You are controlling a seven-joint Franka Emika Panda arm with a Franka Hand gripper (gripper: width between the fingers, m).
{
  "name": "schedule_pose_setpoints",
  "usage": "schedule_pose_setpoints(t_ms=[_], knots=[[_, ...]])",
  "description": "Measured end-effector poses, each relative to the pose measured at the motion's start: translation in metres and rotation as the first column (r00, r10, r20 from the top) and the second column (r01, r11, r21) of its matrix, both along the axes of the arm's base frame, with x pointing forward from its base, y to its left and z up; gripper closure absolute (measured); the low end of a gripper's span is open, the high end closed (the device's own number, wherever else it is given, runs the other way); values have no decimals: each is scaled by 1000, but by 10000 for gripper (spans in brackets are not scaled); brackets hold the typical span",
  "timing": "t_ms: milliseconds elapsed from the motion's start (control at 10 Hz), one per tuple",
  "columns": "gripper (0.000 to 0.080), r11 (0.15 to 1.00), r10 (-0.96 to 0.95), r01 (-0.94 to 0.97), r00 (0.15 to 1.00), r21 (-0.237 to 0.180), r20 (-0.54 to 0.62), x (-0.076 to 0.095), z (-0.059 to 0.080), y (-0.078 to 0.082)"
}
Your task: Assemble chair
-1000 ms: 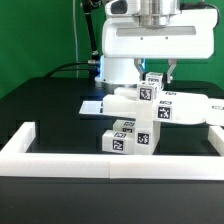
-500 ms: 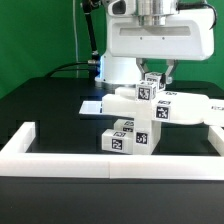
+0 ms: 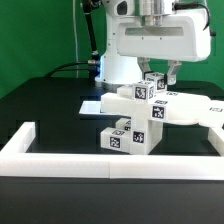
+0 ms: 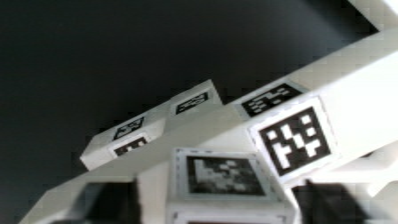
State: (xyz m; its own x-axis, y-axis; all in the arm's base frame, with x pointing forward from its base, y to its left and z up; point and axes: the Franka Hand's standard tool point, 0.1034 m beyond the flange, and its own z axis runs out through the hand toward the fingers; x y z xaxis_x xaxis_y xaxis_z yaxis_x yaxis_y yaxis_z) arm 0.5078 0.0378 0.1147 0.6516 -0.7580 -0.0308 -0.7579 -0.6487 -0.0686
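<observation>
The partly built chair stands mid-table. It is a stack of white blocky parts with black-and-white tags. A flat slab reaches toward the exterior view's right, and square posts sit below it. My gripper comes down from above and is shut on the top square post. In the wrist view the tagged post sits between my dark fingers, and the gripper is closed round it. The chair's tagged faces spread out beyond it.
A long white rail borders the workspace at the front and turns back at both ends. The marker board lies flat behind the chair on the exterior view's left. The arm's white base stands behind, with a green backdrop.
The chair has shifted a little toward the exterior view's left with the gripper still shut on its top post. The slab end on the right sits slightly differently.
</observation>
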Motion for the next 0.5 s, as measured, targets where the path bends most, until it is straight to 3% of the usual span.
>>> schedule_pose_setpoints(t_ms=[100, 200, 300, 500], knots=[[207, 997, 71, -71, 998, -12, 2, 0, 0, 2], [207, 996, 91, -91, 996, -12, 3, 0, 0, 5], [159, 992, 127, -126, 992, -13, 6, 0, 0, 7], [151, 939, 345, -344, 939, -23, 17, -1, 0, 7]])
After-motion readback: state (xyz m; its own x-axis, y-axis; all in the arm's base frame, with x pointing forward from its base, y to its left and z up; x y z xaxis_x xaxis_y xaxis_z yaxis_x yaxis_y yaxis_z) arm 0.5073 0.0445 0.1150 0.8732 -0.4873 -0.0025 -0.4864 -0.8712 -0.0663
